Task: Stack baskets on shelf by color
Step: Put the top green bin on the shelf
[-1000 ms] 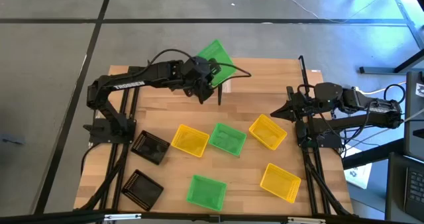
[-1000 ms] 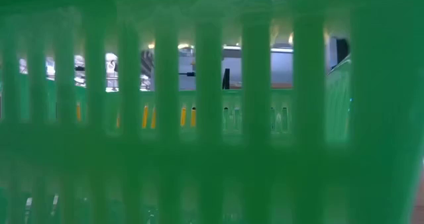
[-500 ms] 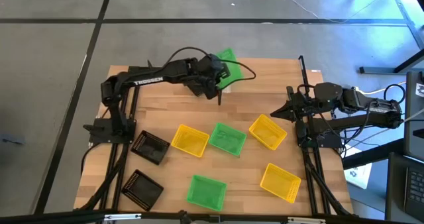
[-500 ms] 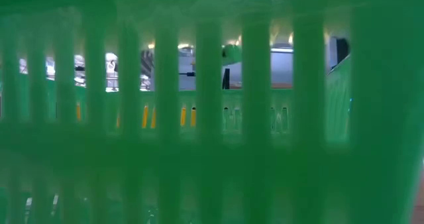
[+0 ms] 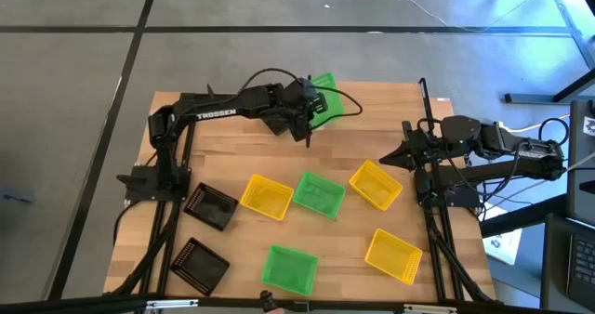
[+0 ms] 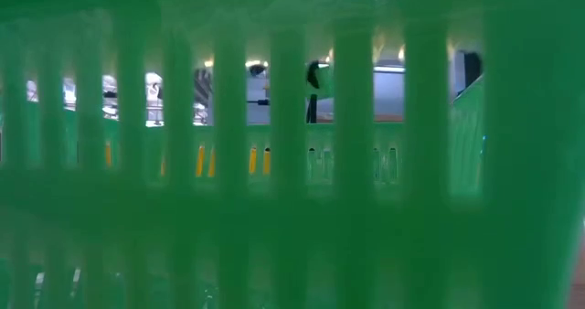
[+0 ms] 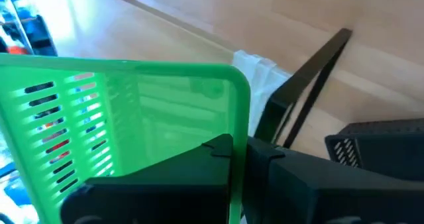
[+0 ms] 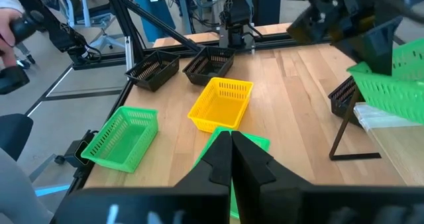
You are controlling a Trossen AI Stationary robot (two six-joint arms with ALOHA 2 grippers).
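Observation:
My left gripper [image 5: 312, 102] is over the far middle of the table, shut on a green basket [image 5: 323, 89] that hangs above the pale shelf [image 8: 387, 118]. A black basket [image 8: 343, 93] sits beside the shelf's black post [image 7: 311, 78]. On the tabletop lie two green baskets [image 5: 320, 194] [image 5: 289, 268], three yellow ones [image 5: 267, 196] [image 5: 376, 184] [image 5: 393, 255] and three black ones [image 5: 209, 205] [image 5: 200, 263], counting the one by the post. My right gripper [image 5: 385, 158] waits shut at the right side, holding nothing. My left gripper pinches one side wall of the green basket at its rim [image 7: 236, 128], with one finger inside the basket and one outside. The fingers slant down from the table's left. The basket is lifted clear and tilted, above the shelf.
A green basket [image 6: 292, 208] stands right in front of the low camera and fills that view. The shelf's thin black posts [image 5: 308, 133] [image 5: 424, 96] rise near the held basket. Bare wood lies between the shelf and the row of baskets.
My left gripper has carried the green basket toward the table's right edge and down toward the shelf, rolling a little as it went. The basket stays clear of the table in the shut fingers.

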